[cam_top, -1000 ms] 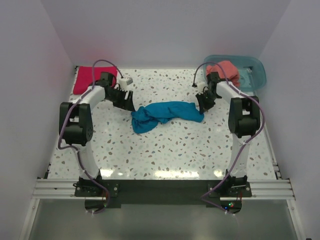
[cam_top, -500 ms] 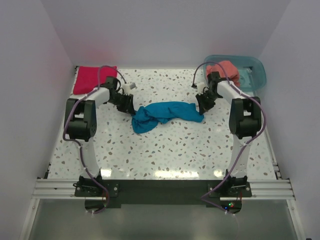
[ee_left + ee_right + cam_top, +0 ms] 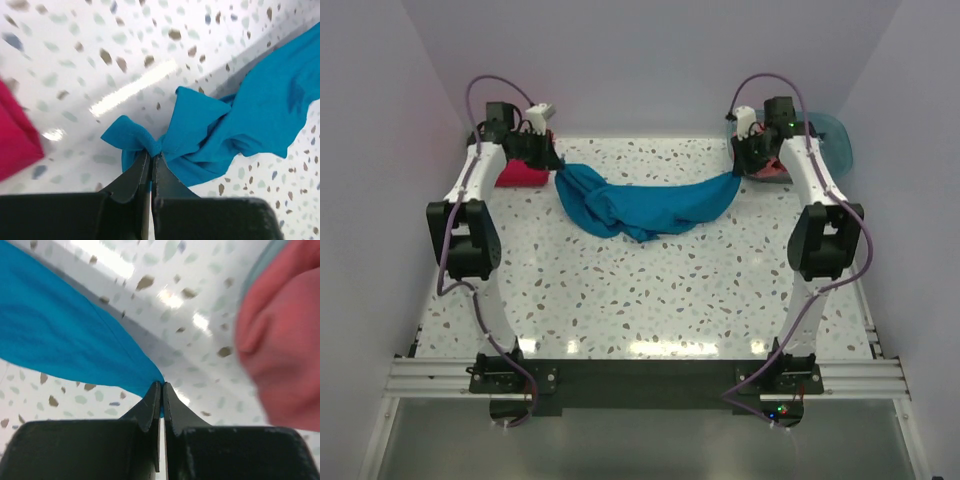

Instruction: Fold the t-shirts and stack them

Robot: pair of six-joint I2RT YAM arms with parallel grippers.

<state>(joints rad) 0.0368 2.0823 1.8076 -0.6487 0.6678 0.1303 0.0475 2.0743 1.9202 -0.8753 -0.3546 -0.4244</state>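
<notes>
Both ends of the teal shirt (image 3: 650, 205) are pinched, by left gripper (image 3: 556, 163) and right gripper (image 3: 738, 176), along the bench's (image 3: 670, 290) far edge. Overhead, red shirt (image 3: 520, 176) and coral shirt (image 3: 285, 340) are half-hidden; wrist views show them closer.

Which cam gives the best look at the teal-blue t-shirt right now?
Top external: the whole teal-blue t-shirt shows, strung between the left gripper and the right gripper. Left wrist shows only the bunched end its jaws pinch, plus some cloth beyond; right wrist shows only a broad stretch tapering to its pinched corner.
</notes>
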